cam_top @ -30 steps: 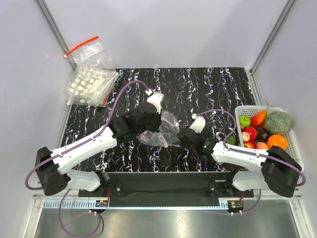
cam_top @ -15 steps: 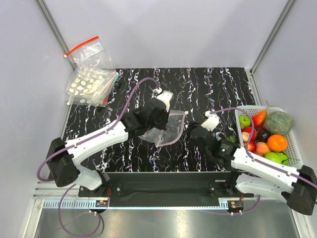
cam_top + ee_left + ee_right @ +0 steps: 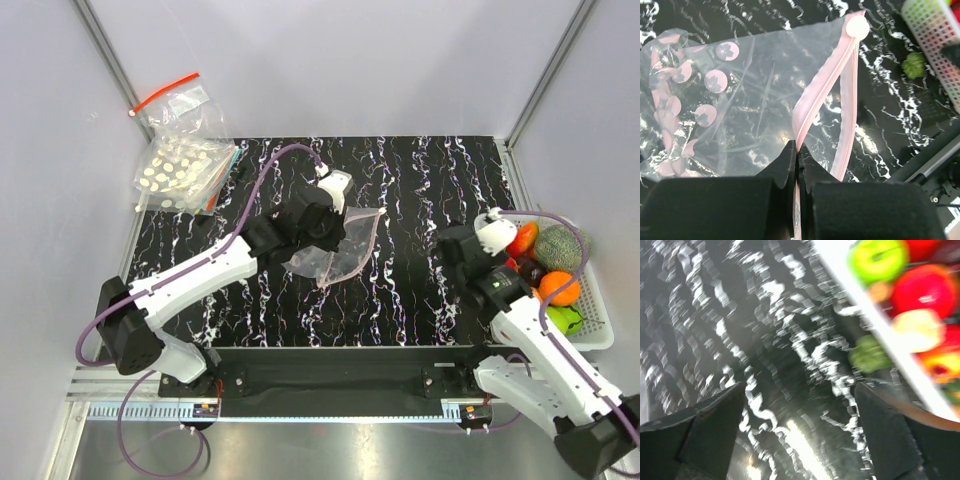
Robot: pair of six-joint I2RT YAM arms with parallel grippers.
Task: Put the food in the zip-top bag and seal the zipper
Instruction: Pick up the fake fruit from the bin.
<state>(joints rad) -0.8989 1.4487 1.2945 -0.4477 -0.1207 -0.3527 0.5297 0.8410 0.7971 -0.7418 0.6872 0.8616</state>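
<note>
The zip-top bag (image 3: 345, 252) is clear and crinkly and hangs over the middle of the black mat. My left gripper (image 3: 328, 232) is shut on the bag's mouth edge. In the left wrist view the jaws (image 3: 797, 152) pinch one side of the pink zipper (image 3: 822, 92), while the other side hangs loose and leaves the mouth parted. My right gripper (image 3: 452, 248) stands open and empty above the mat beside the basket. A dark green bumpy lump of food (image 3: 870, 354) lies on the mat against the basket rim, ahead of the right gripper (image 3: 800, 430). An orange-red piece (image 3: 524, 240) lies in the basket.
A white basket (image 3: 598, 330) of round fruits and a melon (image 3: 562, 245) stands at the right edge. A stack of dotted bags (image 3: 180, 172) and a clear bag with a red strip (image 3: 175, 100) lie at the far left. Grey walls close in both sides.
My right gripper opened, let go of the bag and swung right to the basket. The left gripper carried the bag slightly right and farther back.
</note>
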